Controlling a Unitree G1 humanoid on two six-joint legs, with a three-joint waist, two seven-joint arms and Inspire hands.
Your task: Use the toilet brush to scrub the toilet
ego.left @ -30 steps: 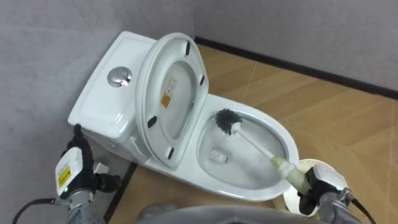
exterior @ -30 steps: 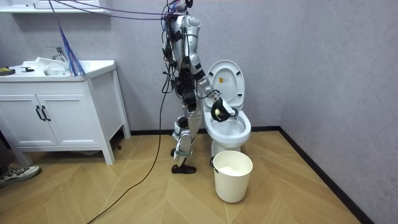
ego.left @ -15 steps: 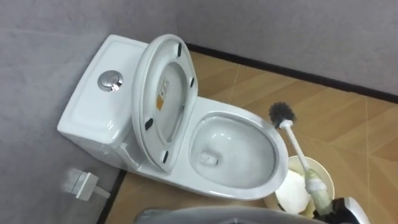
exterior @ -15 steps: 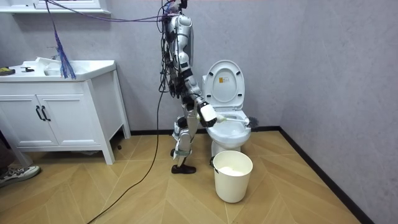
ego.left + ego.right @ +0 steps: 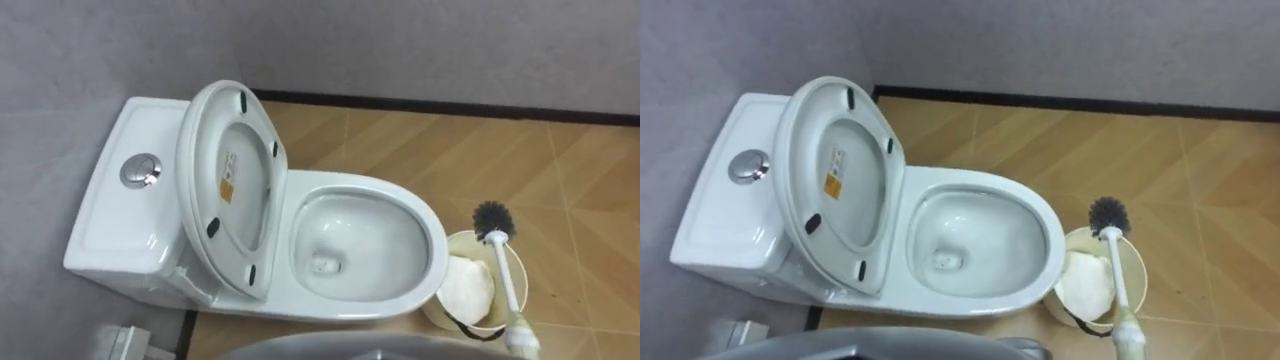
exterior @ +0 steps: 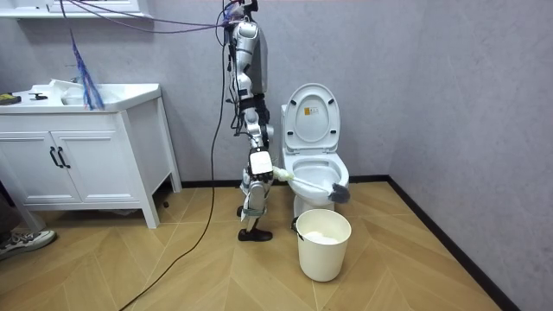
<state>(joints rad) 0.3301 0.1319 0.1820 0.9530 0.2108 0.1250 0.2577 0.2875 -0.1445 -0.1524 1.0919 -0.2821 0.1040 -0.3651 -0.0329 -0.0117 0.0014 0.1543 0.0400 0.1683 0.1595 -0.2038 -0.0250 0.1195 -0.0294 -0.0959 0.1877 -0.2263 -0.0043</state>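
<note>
Now: brush clear of bowl, head over bucket

Left eye view: toilet bowl [image 5: 436, 255] sits mid-frame w/ seat and lid [image 5: 232, 190] tipped up against the tank [image 5: 110, 215]. The tank is backed to the grey wall [image 5: 400, 40] on the left. Bucket [image 5: 458, 240] stands just beside the bowl's front-right rim, w/ no gap I can make out btwn them. Toilet brush [image 5: 507, 280] slants across the bucket: dark bristle head above the far rim, white shaft running down to a pale grip at the frame's bottom edge. Open room: bare wood floor [image 5: 580, 200] right of and beyond the bucket, up to the dark skirting [image 5: 450, 108].

Right eye view: same layout. Brush shaft crosses beside the white wad [image 5: 1085, 280] lying in the bucket.

Room view: robot stands upright close at the toilet's side, on the room view's left of it. A vanity cabinet [image 6: 78, 164] is well apart further left & there's wide floor in front. Right hand [image 6: 262, 164] hangs low at approx. bowl-rim height, arm down & slightly fwd. Its fingers are closed round the brush grip, as far as this view tells. Shaft points to the room view's right, dipping a little, w/ the head in the air in front of the bowl & above the bucket
</note>
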